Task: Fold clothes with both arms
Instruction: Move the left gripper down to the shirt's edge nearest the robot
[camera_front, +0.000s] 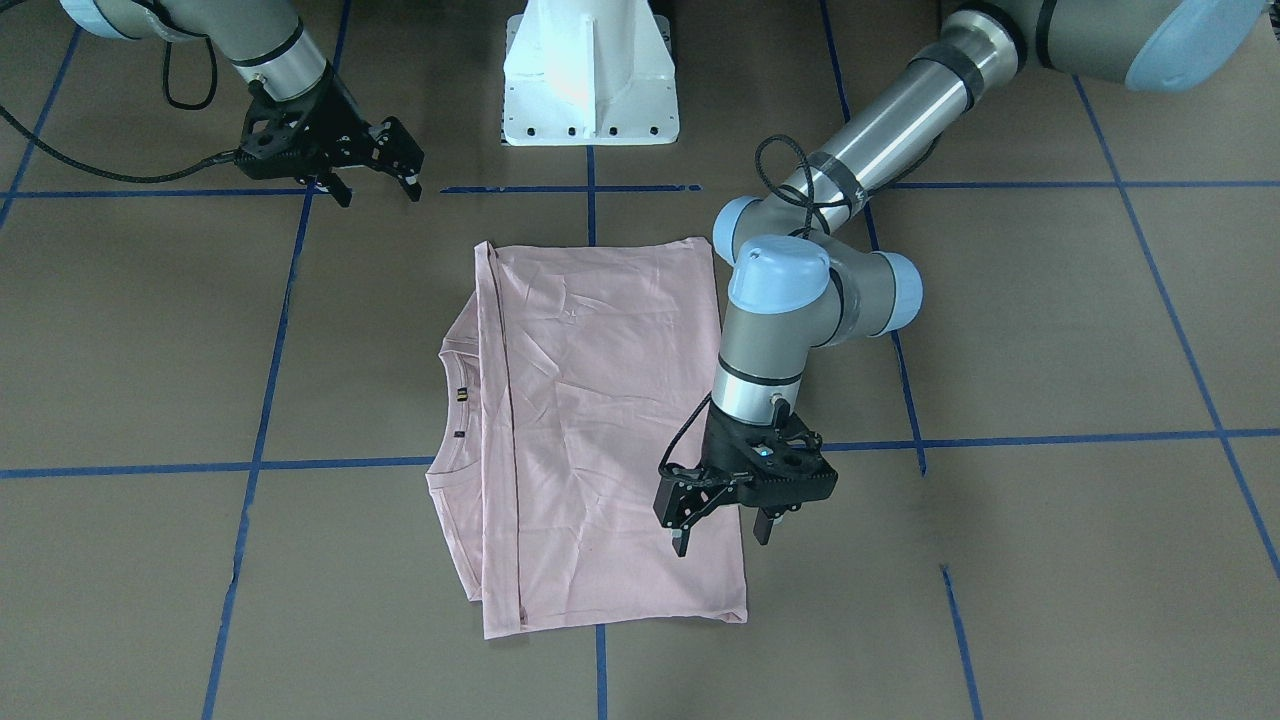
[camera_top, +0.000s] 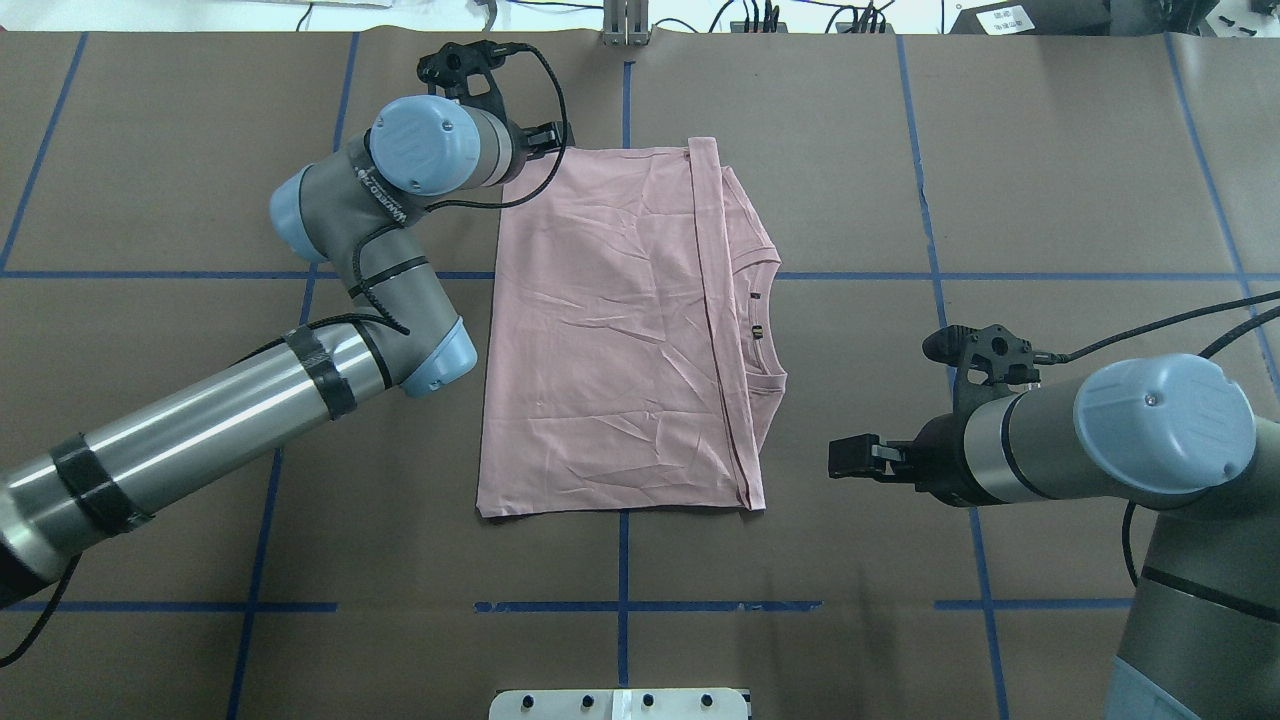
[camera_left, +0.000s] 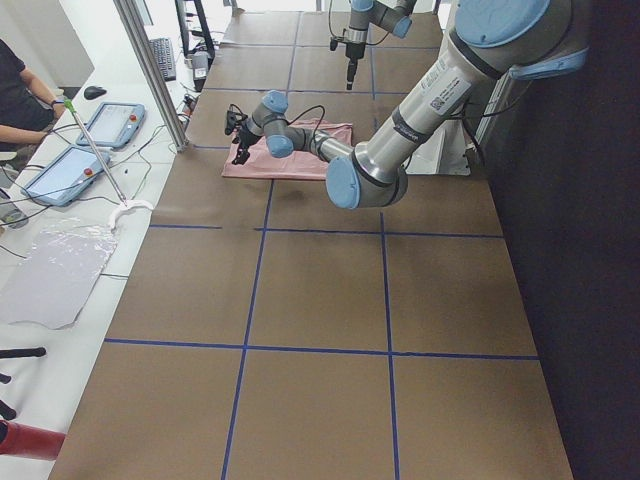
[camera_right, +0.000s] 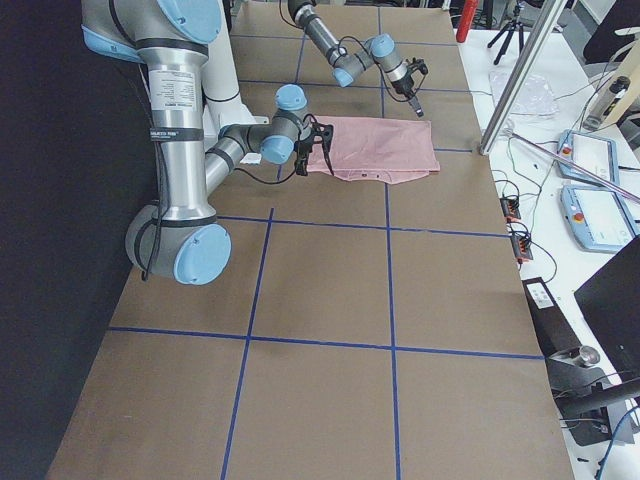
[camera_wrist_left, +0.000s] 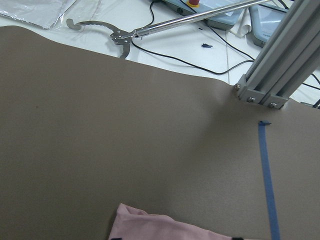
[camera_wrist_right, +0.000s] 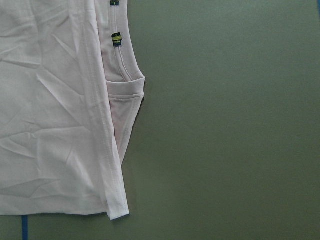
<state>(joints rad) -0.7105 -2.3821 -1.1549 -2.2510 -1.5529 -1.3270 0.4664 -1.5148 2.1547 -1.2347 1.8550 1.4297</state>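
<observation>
Front view shows left tool (camera_front: 721, 538), right tool (camera_front: 378, 192) spread, empty; T-shirt (camera_front: 600, 400) folded.

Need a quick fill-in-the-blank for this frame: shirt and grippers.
1. The T-shirt is pale ___.
2. The left gripper and right gripper are both ___, holding nothing.
3. The shirt's collar lies toward the robot's ___ side.
Missing words: pink; open; right.
</observation>
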